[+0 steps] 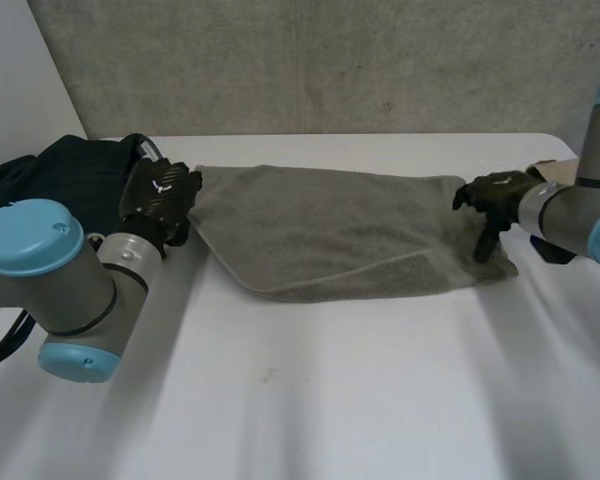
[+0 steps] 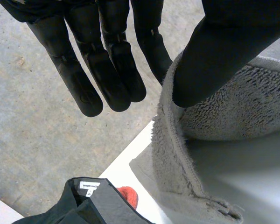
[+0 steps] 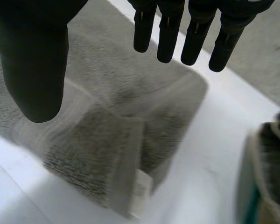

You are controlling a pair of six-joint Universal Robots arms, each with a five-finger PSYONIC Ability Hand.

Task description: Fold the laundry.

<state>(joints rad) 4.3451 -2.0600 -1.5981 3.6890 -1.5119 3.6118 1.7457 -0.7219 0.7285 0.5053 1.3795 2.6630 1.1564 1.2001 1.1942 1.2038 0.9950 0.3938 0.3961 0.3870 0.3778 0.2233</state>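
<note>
A grey towel lies folded lengthwise across the back of the white table. My left hand is at its left end. There the fingers are straight and spread off the cloth, and the thumb rests against the raised hem of the towel. My right hand hovers over the right end, open. Its fingers are straight and its thumb stands wide, with the towel's corner lying flat on the table below, a white label at its tip.
A heap of dark clothing sits at the back left beside my left hand, seen close as a black garment with something red. Another pale and teal cloth item lies by the right end. A grey wall rises behind the table.
</note>
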